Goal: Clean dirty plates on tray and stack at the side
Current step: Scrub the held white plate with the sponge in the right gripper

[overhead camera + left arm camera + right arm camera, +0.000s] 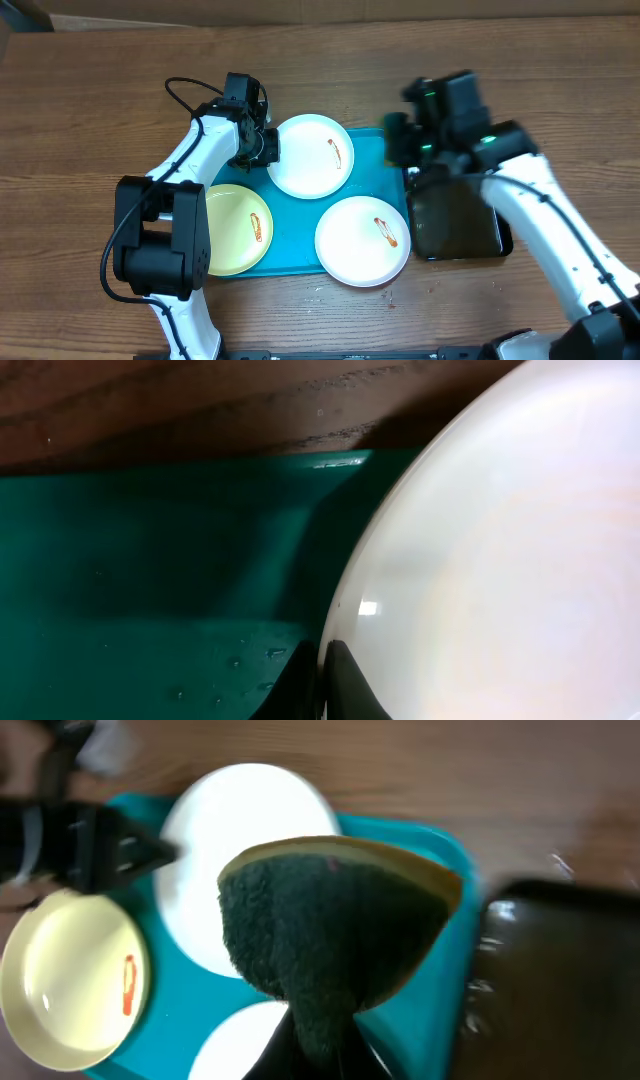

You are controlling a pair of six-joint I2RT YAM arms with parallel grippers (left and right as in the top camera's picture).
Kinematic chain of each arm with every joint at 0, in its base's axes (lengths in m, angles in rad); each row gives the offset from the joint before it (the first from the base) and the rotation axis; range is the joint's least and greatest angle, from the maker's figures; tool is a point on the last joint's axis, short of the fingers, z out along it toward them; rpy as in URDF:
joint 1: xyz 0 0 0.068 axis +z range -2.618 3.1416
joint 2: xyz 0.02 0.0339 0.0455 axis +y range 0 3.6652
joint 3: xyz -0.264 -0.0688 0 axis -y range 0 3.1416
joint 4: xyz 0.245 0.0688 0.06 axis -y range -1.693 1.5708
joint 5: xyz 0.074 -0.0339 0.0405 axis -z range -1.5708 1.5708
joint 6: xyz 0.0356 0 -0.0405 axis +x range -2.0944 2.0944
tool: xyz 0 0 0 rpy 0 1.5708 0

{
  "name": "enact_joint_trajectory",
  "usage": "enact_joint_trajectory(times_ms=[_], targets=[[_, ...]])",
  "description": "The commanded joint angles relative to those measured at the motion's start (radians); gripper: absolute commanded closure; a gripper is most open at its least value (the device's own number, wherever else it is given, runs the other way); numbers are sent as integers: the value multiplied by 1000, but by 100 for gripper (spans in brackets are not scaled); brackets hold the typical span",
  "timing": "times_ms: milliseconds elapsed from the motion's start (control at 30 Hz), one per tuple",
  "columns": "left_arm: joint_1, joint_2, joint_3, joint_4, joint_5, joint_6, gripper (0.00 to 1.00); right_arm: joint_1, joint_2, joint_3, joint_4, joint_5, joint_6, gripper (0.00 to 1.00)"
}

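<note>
1. Black tray [455, 225]: small, rectangular, dark and glossy, flat on table.
2. Table [90, 110]: brown wood grain, under black tray and all round it.
3. Sponge [330, 930]: dark green scrub face, yellow backing, left of black tray in right wrist view.
4. Tan strip [300, 15]: far table edge, well beyond black tray.

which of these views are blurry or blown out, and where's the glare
Overhead: sharp except the right gripper, smeared by motion. Left wrist: too close, the white plate washes out, one glare spot near its rim; the tray lies in shadow. Right wrist: soft behind the sponge, which is fairly sharp, glare streaks on the black tray.
</note>
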Motion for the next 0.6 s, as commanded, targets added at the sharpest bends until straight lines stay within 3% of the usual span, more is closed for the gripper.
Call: enact_joint_trajectory(times_ms=[0, 167, 567], targets=[[-3, 17, -10, 3, -21, 64, 96, 130, 55, 20, 87, 167, -75, 96], [-3, 17, -9, -5, -31, 133, 96, 220, 163, 20, 246, 237, -179, 96], [-3, 17, -9, -11, -53, 133, 96, 224, 339, 19, 402, 281, -177, 96]])
